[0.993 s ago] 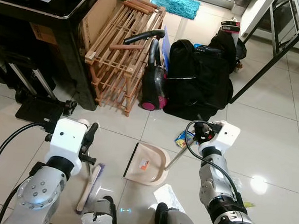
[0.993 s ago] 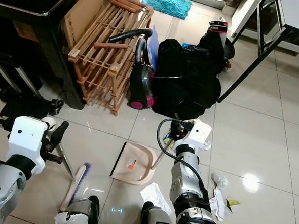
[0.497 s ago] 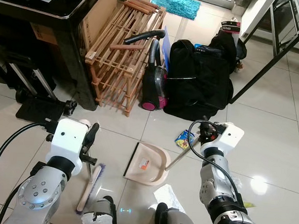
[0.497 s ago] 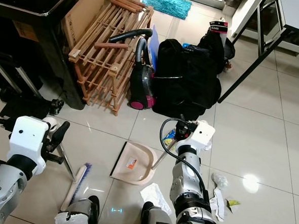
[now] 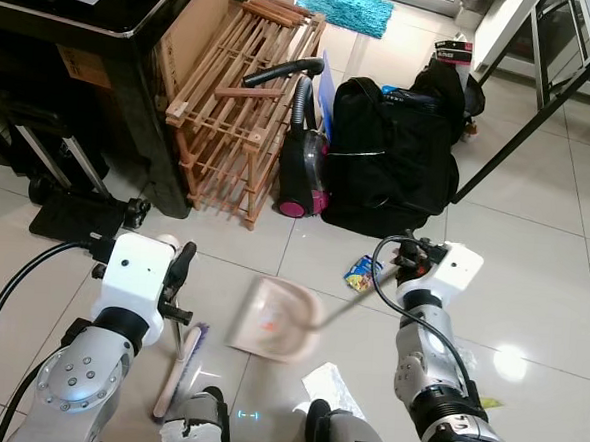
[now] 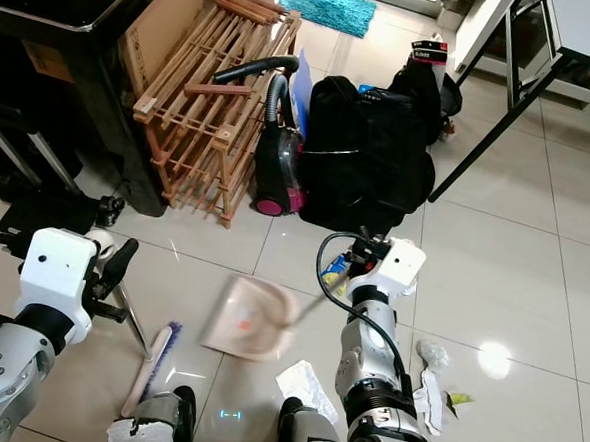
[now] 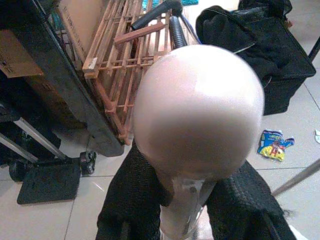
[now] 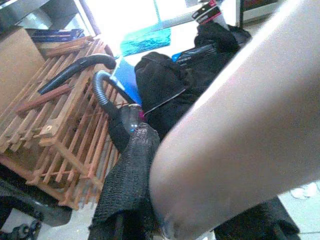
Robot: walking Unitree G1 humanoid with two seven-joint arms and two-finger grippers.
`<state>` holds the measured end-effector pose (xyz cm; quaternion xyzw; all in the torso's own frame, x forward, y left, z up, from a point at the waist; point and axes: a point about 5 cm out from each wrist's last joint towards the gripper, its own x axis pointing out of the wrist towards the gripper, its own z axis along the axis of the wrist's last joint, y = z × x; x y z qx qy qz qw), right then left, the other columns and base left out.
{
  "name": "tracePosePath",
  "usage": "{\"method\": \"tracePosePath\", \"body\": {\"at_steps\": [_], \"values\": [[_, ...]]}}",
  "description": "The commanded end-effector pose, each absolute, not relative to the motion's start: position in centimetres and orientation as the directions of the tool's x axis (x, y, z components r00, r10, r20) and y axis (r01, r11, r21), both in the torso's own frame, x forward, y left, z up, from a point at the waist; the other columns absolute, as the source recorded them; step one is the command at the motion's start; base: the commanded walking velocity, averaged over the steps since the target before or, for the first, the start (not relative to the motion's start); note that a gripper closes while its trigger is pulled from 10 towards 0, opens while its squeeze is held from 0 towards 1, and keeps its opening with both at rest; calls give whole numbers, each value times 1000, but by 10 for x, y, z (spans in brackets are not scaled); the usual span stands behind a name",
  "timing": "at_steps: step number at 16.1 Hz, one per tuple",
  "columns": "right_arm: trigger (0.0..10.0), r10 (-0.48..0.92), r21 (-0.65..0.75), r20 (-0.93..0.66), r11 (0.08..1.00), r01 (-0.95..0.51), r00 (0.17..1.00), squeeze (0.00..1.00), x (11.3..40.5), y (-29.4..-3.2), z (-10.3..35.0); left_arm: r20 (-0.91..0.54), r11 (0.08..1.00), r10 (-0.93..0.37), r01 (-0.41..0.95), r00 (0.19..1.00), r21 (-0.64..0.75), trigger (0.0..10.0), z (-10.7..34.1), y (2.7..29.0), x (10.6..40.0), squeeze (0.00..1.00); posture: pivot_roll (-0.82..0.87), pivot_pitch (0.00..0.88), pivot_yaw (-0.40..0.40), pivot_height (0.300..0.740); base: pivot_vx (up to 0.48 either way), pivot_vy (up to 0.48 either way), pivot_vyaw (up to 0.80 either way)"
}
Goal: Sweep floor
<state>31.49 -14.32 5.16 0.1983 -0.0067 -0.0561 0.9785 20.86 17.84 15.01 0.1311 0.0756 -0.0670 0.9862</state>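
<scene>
My left gripper is shut on the pale pink handle of a broom. The broom's brush head rests on the tiles by my left foot. My right gripper is shut on the long handle of a pink dustpan, which is motion-blurred in front of my feet. A black finger presses against that handle. A blue and yellow wrapper lies beside the dustpan handle. White crumpled paper lies near my right foot, and more scraps lie further right.
A wooden rack leans against a black cabinet at the left. A black and pink vacuum cleaner and a big black bag stand ahead. A black table leg slants at the right. A teal rug lies far ahead.
The dustpan has swung left across the tiles and now shows as a blur. The right gripper has shifted slightly with it. The left arm and broom have stayed put.
</scene>
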Motion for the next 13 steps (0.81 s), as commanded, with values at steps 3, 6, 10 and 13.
{"method": "tracePosePath", "body": {"at_steps": [3, 6, 10, 13], "values": [[0, -67, 356, 17, 933, 57, 998, 0, 314, -137, 52, -147, 953, -115, 151, 982, 263, 10000, 155, 175, 209, 0, 221, 242, -85, 740, 0, 0, 0], [0, -1, 249, 64, 968, -15, 998, 0, 313, -130, 58, -133, 954, -110, 142, 985, 264, 10000, 158, 174, 210, 0, 219, 243, -86, 740, 0, 0, 0], [0, 39, 166, 125, 984, -60, 991, 0, 316, -126, 67, -129, 953, -106, 138, 986, 269, 10000, 158, 177, 210, 0, 223, 244, -89, 740, 0, 0, 0], [0, 43, 149, 123, 987, -62, 991, 0, 316, -126, 67, -131, 952, -101, 134, 986, 274, 10000, 156, 178, 210, 0, 221, 232, -91, 740, 0, 0, 0]]}}
